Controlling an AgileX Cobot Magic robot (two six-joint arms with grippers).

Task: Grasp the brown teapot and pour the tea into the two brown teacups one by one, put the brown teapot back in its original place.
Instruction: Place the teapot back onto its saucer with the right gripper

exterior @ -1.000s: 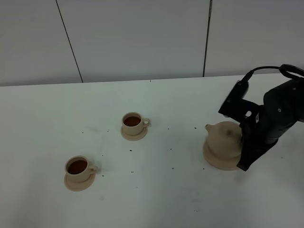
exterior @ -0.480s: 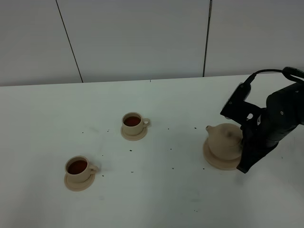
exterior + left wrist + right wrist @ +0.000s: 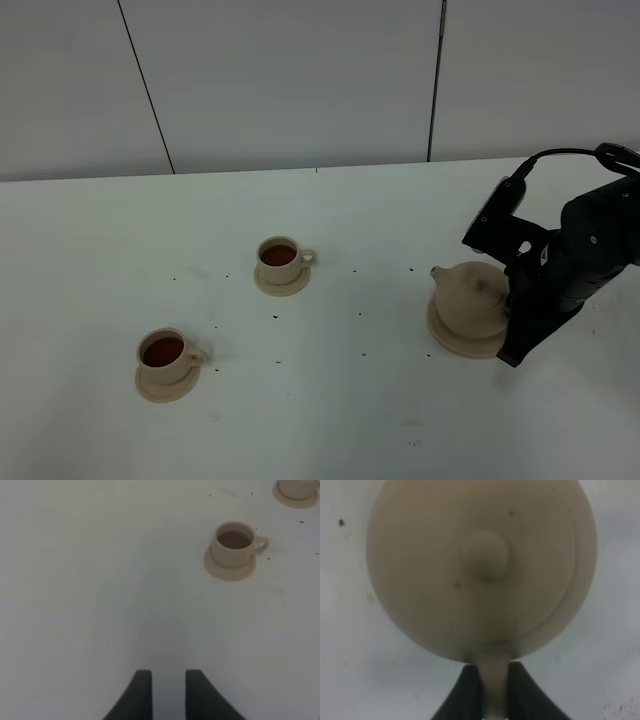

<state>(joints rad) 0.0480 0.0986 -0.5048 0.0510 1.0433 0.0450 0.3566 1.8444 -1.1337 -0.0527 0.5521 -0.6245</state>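
jaws pinch teapot handle (image 3: pixel 493 690)

on my overhead feed the right arm (image 3: pixel 585 250) was a bulky matt black body of rounded, blocky housings, with a glossy sheen on its upper shell. a thin black cable (image 3: pixel 560 155) arched in a loop from its top down to a small black box-shaped module (image 3: pixel 497 215) at the front. a tapered black part (image 3: pixel 525 325) ran down to a narrow tip. on the right wrist feed, the right gripper (image 3: pixel 494 692) showed as two dark, smooth, wedge-shaped fingers (image 3: pixel 465 695) that narrowed toward their tips. on the left wrist feed, the left gripper (image 3: pixel 167 695) looked the same: two plain black curved fingers (image 3: pixel 137 697), no markings or screws that i could make out.
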